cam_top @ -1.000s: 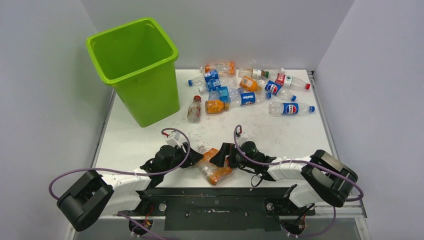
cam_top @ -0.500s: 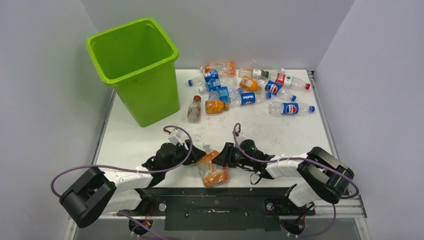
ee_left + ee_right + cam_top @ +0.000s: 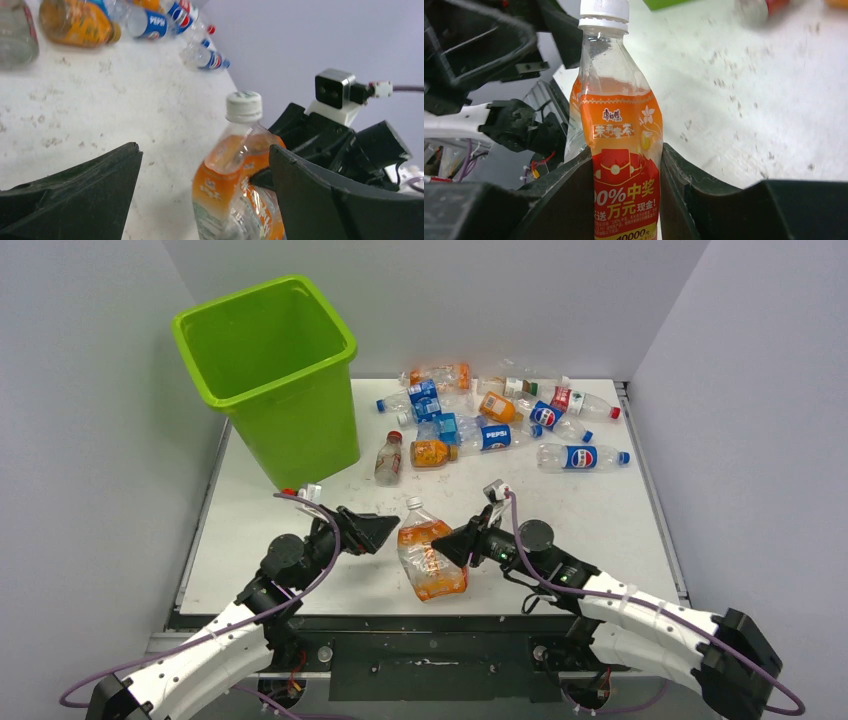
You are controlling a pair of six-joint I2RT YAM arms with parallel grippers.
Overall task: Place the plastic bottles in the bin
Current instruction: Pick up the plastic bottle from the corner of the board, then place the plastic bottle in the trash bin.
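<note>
A clear bottle with an orange and red label and a white cap [image 3: 428, 558] [image 3: 621, 145] [image 3: 235, 185] hangs nearly upright above the table's front middle. My right gripper [image 3: 457, 543] [image 3: 625, 157] is shut on its label, one finger on each side. My left gripper [image 3: 378, 533] [image 3: 204, 149] stands open just left of the bottle. The bottle shows between its spread fingers without touching them. The lime-green bin [image 3: 300, 430] stands at the back left. Several more plastic bottles [image 3: 500, 420] lie piled at the back of the table.
A clear bottle with a red cap [image 3: 388, 458] and an orange one [image 3: 432, 453] lie right of the bin, a Pepsi bottle [image 3: 583, 457] further right. Grey walls close in both sides and the back. The white table [image 3: 560, 505] is scuffed.
My right gripper has shut on the orange-labelled bottle and my left gripper has opened off it. Both arms have lifted and the bottle has risen from lying flat to nearly upright.
</note>
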